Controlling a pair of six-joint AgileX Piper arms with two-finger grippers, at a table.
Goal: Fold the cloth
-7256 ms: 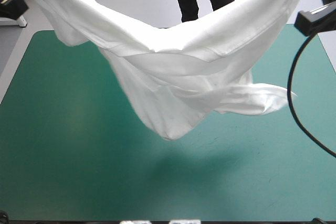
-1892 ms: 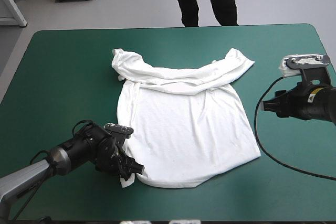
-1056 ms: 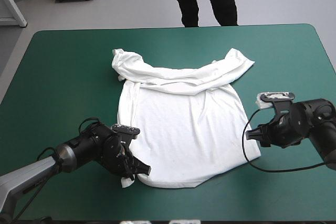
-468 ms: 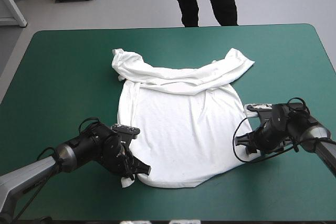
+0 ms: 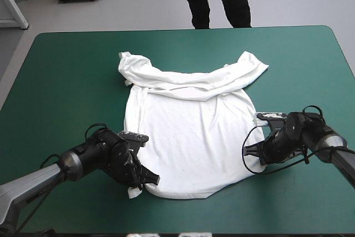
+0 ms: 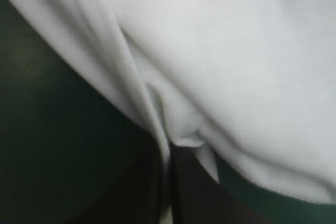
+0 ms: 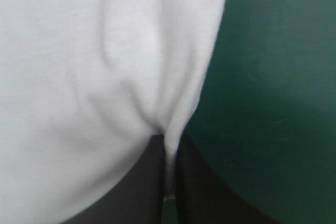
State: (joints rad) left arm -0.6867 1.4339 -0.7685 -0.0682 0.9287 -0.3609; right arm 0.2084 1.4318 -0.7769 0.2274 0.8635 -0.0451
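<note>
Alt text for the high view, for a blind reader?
A white T-shirt lies spread on the teal-green table, its top bunched toward the far edge. The left gripper is shut on its near left corner, the right gripper on its right edge.

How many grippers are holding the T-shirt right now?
2. The left gripper is shut on the T-shirt at its near-left hem corner; the right gripper is shut on its right edge, near the hem.

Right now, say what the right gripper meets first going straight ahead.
The T-shirt: the right gripper is shut on its edge, and only more of it lies ahead, apparently flat on the table.
</note>
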